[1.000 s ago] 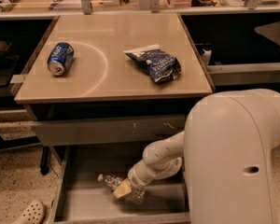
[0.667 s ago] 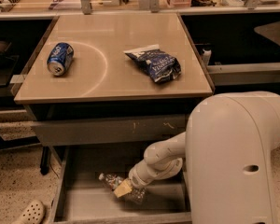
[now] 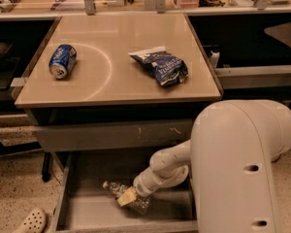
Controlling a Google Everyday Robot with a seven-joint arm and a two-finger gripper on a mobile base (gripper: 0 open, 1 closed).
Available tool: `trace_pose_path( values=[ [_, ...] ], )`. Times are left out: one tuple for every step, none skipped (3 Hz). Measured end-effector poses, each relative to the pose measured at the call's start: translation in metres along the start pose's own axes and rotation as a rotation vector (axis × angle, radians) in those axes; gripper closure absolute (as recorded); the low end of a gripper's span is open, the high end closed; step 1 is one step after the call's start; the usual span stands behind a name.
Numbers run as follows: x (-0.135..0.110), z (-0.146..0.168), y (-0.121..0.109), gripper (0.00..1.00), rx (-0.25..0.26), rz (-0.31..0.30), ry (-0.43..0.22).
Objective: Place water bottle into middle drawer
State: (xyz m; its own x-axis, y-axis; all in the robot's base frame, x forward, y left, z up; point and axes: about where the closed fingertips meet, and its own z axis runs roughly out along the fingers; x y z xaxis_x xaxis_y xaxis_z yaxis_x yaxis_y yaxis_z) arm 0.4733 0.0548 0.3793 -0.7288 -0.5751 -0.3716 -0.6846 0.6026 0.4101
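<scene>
Your gripper [image 3: 127,197] is down inside the open middle drawer [image 3: 85,213], below the scratched grey drawer front [image 3: 106,136]. It sits right on the water bottle [image 3: 114,188], and you cannot tell from this view whether it is gripping the bottle or only resting against it. The bottle lies inside the drawer with its white cap toward the back left and its body partly hidden by the gripper, while up on the tan tabletop [image 3: 121,30] a blue soda can [image 3: 62,61] lies on its side at the left, well apart from a dark blue chip bag [image 3: 161,67].
</scene>
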Motion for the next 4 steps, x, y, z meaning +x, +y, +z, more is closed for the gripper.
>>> trace_pose_path(
  values=[
    [-0.001,0.0058,-0.0035,1.0,-0.003,0.006,0.006],
    [-0.001,0.0058,-0.0035,0.81,-0.003,0.006,0.006],
    [-0.001,0.0058,-0.0034,0.58,-0.003,0.006,0.006],
    [-0.001,0.0058,-0.0034,0.34,-0.003,0.006,0.006]
  ],
)
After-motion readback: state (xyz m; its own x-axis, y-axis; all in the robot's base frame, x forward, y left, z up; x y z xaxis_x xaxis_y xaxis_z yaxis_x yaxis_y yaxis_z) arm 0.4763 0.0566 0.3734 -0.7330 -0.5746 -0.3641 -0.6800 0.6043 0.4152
